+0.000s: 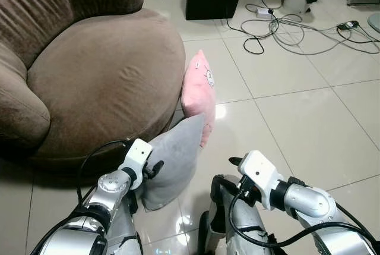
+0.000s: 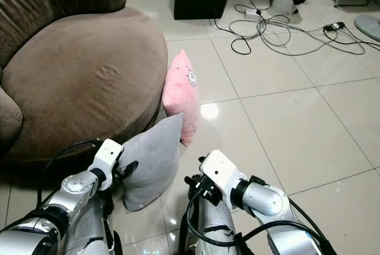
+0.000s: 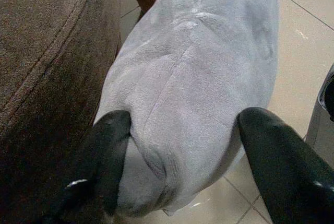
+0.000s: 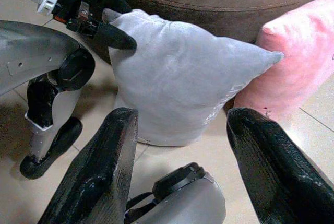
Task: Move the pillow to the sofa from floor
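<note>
Fingers (image 3: 109, 151) of the left gripper (image 1: 155, 169) are spread and sit on both sides of the grey pillow (image 1: 175, 160), pressing into its soft lower corner; whether they have real hold I cannot say, the plush only dents a little between them. This pillow stands on edge on the tiled floor (image 1: 297, 124), leaning against the base of the brown sofa (image 1: 101, 82), with its long axis going up and away from the robot toward the pink pillow (image 1: 199, 91) just behind it, which also leans on the sofa. The right gripper (image 4: 182, 151) is held low on the open-floor side of the grey pillow, fingers wide apart and empty, pointing at its broad face but apart from it. The left arm is clearly the nearer one. I judge the coming move is to close on the corner and lift up and to the left, because the sofa seat lies directly beside and above the pillow.
</note>
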